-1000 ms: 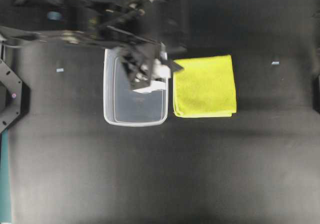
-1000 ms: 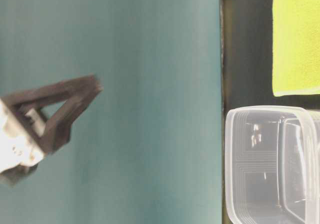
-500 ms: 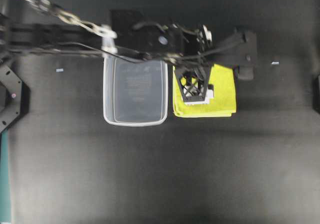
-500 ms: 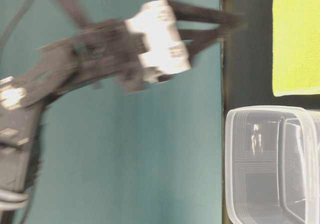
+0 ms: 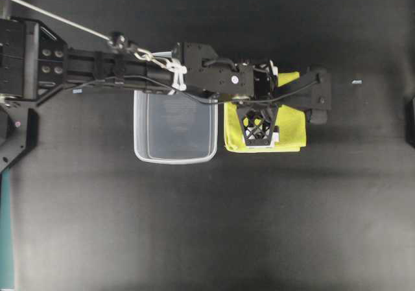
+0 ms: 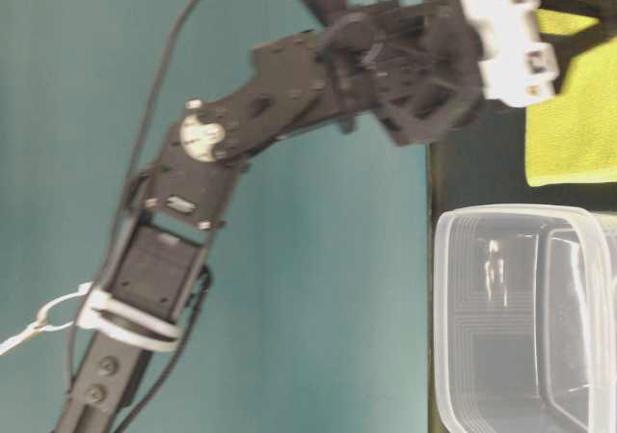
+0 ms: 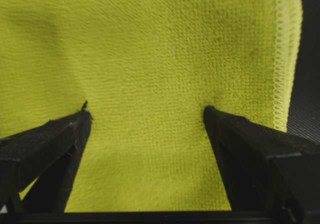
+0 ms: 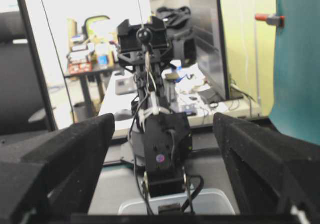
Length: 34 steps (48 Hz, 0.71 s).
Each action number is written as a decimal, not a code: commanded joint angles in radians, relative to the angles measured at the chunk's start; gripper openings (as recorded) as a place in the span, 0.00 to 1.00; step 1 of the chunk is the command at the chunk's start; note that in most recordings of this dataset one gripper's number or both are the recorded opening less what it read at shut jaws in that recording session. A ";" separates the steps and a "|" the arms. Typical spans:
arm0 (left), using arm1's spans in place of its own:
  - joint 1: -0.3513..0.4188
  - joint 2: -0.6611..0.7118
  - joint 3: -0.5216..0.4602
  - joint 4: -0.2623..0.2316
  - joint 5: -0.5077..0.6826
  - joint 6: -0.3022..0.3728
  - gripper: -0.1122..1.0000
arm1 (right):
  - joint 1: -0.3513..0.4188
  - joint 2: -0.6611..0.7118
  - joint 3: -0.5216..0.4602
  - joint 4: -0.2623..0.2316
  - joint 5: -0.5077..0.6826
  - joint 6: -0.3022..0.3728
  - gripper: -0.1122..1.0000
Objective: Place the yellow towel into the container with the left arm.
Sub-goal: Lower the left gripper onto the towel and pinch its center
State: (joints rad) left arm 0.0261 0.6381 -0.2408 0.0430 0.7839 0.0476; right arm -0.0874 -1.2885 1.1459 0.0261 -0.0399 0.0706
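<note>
While a second ago it hung over the clear plastic rectangular tub [image 5: 175,128], our long black left arm [image 5: 130,67] now reaches past it. Its black lattice-patterned gripper [image 7: 145,116] sits spread wide, fingertips on the folded yellow towel [image 5: 288,132] right of the tub. We can still see some towel around it; our right gripper [image 8: 162,126] gapes too.

The work surface is a black mat [image 5: 207,226], matte and lightly textured. Two small pale tape marks lie on it in the overhead view: one [image 5: 356,81] toward 2 o'clock near the right edge, one [image 5: 78,91] toward 10 o'clock. A teal backdrop [image 6: 289,288] fills most of the table-level view. The right wrist view shows a cluttered desk [image 8: 165,92] at 12 o'clock, a dark monitor [image 8: 207,44] at 1 o'clock, and a shelf of blurred items [image 8: 92,52] at 10 o'clock.
</note>
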 commanded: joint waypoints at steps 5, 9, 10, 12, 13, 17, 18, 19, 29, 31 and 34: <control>-0.009 0.006 0.011 0.005 -0.005 0.002 0.92 | -0.003 0.008 -0.021 0.005 0.000 0.002 0.79; -0.011 0.005 0.031 0.003 -0.005 0.002 0.92 | -0.003 0.008 -0.021 0.005 0.000 0.002 0.79; -0.011 0.005 0.035 0.003 -0.006 0.002 0.92 | -0.003 0.008 -0.021 0.005 0.000 0.002 0.79; -0.011 0.003 0.048 0.003 -0.006 0.002 0.92 | -0.003 0.008 -0.021 0.005 0.000 0.002 0.79; -0.011 0.003 0.054 0.003 -0.006 0.002 0.92 | -0.003 0.008 -0.021 0.005 0.000 0.002 0.79; -0.011 0.002 0.074 0.003 -0.009 0.002 0.92 | -0.002 0.008 -0.020 0.005 0.000 0.002 0.79; -0.009 0.000 0.078 0.003 -0.009 0.002 0.91 | -0.002 0.008 -0.018 0.005 0.000 0.002 0.79; -0.009 -0.002 0.081 0.005 -0.008 0.002 0.91 | -0.002 0.008 -0.018 0.005 0.000 0.002 0.79; -0.029 -0.006 0.078 0.003 0.006 0.002 0.66 | -0.003 0.006 -0.018 0.005 0.000 0.002 0.79; -0.035 -0.006 0.075 0.003 0.006 0.002 0.55 | -0.002 0.008 -0.020 0.005 0.000 0.002 0.79; -0.040 -0.006 0.075 0.003 0.006 0.002 0.38 | -0.003 0.008 -0.018 0.005 0.000 0.002 0.79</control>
State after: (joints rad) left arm -0.0092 0.6228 -0.1733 0.0430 0.7839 0.0476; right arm -0.0874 -1.2885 1.1459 0.0276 -0.0353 0.0721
